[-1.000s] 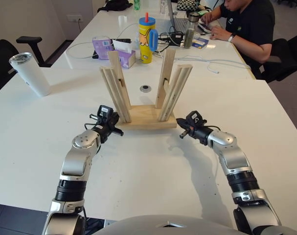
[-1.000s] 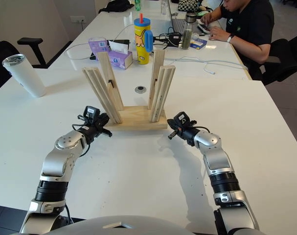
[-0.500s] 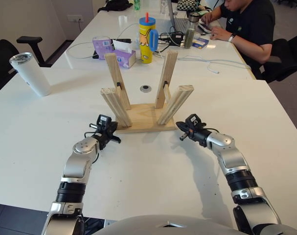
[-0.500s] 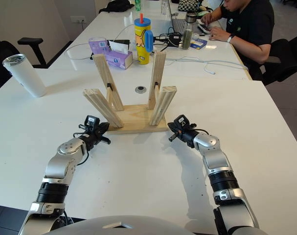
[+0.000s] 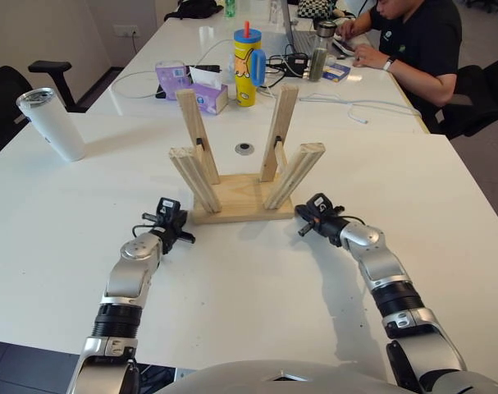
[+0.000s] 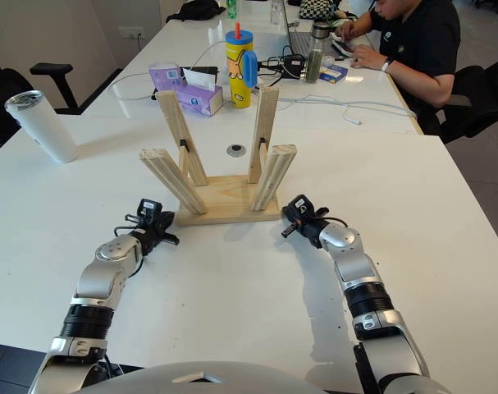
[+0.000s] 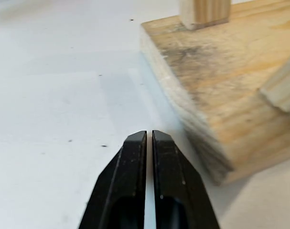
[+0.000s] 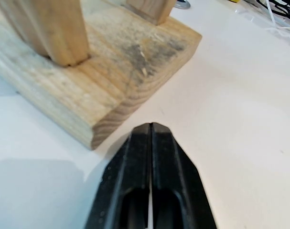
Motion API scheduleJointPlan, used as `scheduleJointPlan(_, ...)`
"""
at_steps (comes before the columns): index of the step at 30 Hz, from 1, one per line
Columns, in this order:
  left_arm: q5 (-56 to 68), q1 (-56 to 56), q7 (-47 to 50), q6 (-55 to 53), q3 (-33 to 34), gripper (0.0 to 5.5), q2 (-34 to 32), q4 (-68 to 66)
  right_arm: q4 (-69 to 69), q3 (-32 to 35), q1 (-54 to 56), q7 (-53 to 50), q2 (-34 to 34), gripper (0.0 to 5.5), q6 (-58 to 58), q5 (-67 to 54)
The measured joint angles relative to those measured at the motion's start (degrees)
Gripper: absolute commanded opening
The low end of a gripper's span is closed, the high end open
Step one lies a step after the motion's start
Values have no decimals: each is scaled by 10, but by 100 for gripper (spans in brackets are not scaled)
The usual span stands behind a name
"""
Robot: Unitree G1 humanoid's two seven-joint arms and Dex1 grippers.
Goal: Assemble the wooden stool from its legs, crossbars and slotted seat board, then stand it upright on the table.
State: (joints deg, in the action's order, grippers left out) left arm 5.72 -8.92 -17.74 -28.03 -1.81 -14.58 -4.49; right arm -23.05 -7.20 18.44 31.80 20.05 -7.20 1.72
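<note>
- On the white desk (image 5: pixel 249 287), roughly mid-way across, the wooden stool (image 5: pixel 242 185) sits upside down, with its legs pointing up.
- Its seat board (image 5: pixel 240 203) lies flat on the desk with its long axis running left to right.
- I count four legs. The two near ones, left (image 5: pixel 193 176) and right (image 5: pixel 294 174), lean hard outward to either side. The two far ones, left (image 5: pixel 191 123) and right (image 5: pixel 280 123), stand steeper and lean only slightly apart.
- The left end effector (image 7: pixel 149 136) has its two black fingers pressed together on nothing. It sits low over the desk, just beside the board's near left corner and not touching it.
- The right end effector (image 8: pixel 150 126) is likewise closed and empty. It points at the board's near right corner, close to it but apart.
- Both forearms reach forward low over the desk and angle inward toward the stool, one on each side.
- One white tumbler (image 5: pixel 50 123) stands upright well off to the left, and one yellow cup (image 5: pixel 246 70) with a straw stands on the desk behind.
</note>
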Motion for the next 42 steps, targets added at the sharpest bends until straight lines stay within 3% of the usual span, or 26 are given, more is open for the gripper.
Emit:
scheduleJointPlan(16, 9, 12, -6, -49, -4, 1, 0, 62, 78, 1, -31, 32, 7, 0, -48, -15)
scheduleJointPlan(30, 28, -30, -4, -130, 47, 1, -5, 211, 233, 42, 4, 27, 21, 0, -128, -28)
scheduleJointPlan(37, 32, -40, -2, -134, 55, 1, -4, 215, 236, 45, 18, 28, 24, 0, -134, -28)
scheduleJointPlan(42, 28, -35, -8, -97, 41, 1, -11, 148, 185, 29, 25, 26, 30, 0, -99, -19)
